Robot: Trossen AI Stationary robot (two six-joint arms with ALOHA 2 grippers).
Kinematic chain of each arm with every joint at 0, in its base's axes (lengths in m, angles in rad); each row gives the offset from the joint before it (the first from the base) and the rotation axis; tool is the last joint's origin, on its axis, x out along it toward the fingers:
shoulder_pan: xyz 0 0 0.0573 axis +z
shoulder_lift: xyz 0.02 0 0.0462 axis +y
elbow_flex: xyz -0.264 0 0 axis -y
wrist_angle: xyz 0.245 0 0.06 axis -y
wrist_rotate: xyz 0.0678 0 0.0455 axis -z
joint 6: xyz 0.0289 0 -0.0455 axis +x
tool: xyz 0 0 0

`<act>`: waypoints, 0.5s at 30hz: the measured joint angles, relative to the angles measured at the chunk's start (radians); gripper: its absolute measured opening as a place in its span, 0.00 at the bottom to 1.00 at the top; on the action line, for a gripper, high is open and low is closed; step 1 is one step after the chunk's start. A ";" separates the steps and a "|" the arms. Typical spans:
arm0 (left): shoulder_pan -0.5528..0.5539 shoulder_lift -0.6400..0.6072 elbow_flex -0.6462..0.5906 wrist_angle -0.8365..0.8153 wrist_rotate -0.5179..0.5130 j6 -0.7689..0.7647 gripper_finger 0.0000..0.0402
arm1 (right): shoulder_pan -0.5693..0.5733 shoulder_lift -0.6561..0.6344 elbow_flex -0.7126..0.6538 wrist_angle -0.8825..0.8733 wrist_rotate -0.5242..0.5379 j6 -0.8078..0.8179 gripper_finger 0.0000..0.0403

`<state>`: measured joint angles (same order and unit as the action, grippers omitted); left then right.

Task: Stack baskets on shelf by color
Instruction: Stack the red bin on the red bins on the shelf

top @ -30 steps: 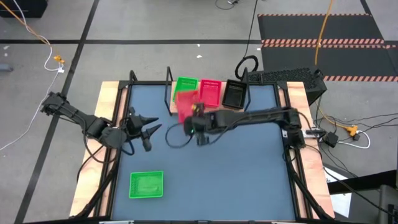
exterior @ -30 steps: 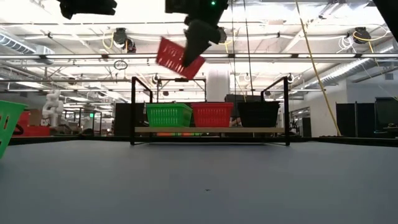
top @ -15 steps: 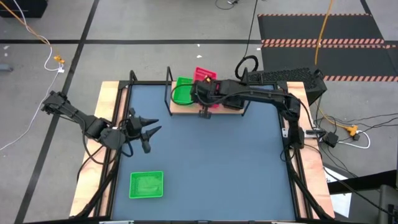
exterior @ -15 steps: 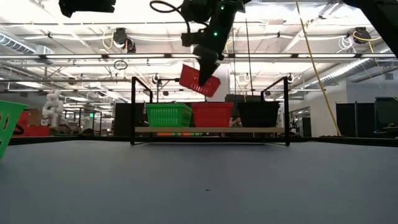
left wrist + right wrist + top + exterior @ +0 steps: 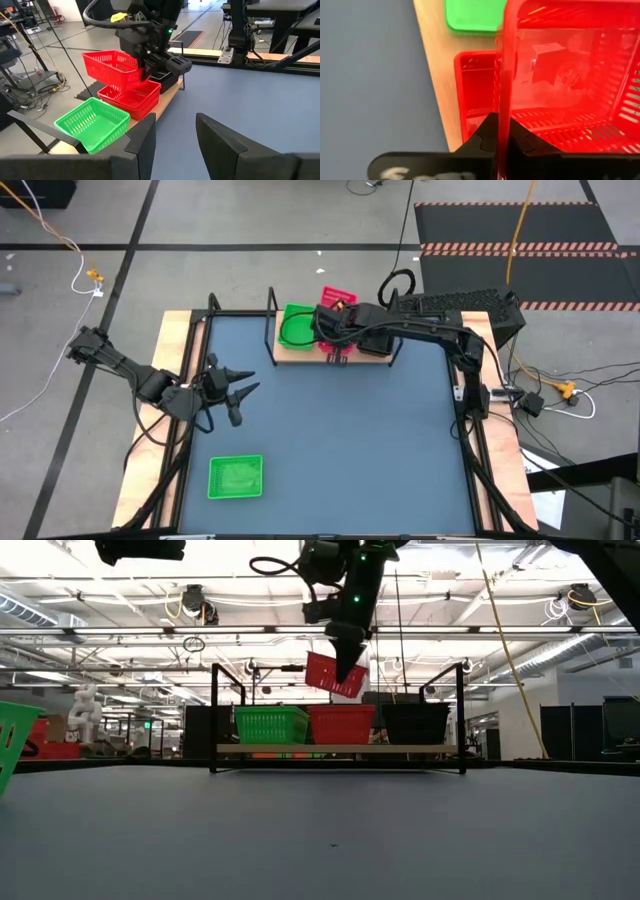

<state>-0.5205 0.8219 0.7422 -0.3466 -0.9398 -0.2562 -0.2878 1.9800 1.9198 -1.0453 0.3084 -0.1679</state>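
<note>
My right gripper is clenched on the rim of 1 red basket, hanging tilted above the red basket on the shelf, offset toward 12 o'clock in the high view. Left gripper waits unclenched at 9 o'clock.

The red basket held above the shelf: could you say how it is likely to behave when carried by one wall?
Probably stiff: the red basket keeps its shape, pinched at one wall by the right claw. Likely light, being open mesh. It hangs tilted, so it may swing.
</note>
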 joint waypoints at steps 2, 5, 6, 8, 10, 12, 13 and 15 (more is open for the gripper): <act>0.000 0.000 0.000 0.000 0.000 -0.004 0.36 | 0.000 0.000 0.000 -0.002 0.000 0.001 0.00; 0.000 0.000 0.000 0.000 0.000 -0.011 0.36 | 0.000 0.000 0.000 -0.006 0.000 0.028 0.00; 0.000 0.000 0.000 0.000 0.000 -0.011 0.36 | 0.000 0.000 0.000 -0.006 0.000 0.040 0.00; 0.000 0.000 0.000 0.000 0.000 -0.011 0.36 | 0.000 0.000 0.000 -0.007 0.000 0.053 0.01; 0.000 0.000 0.000 0.000 0.000 -0.011 0.36 | 0.000 0.000 -0.008 -0.001 -0.007 0.052 0.02; 0.000 0.000 0.000 0.000 0.000 -0.013 0.36 | 0.000 0.000 -0.023 -0.004 -0.029 0.052 0.02; 0.000 0.000 0.000 0.000 0.000 -0.014 0.36 | 0.000 0.000 -0.033 -0.005 -0.044 0.052 0.02; 0.000 0.000 0.000 0.000 0.000 -0.014 0.36 | 0.000 0.000 -0.059 -0.004 -0.054 0.050 0.02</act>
<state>-0.5205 0.8219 0.7422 -0.3462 -0.9398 -0.2703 -0.2878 1.9800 1.8612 -1.0491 0.2543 -0.1180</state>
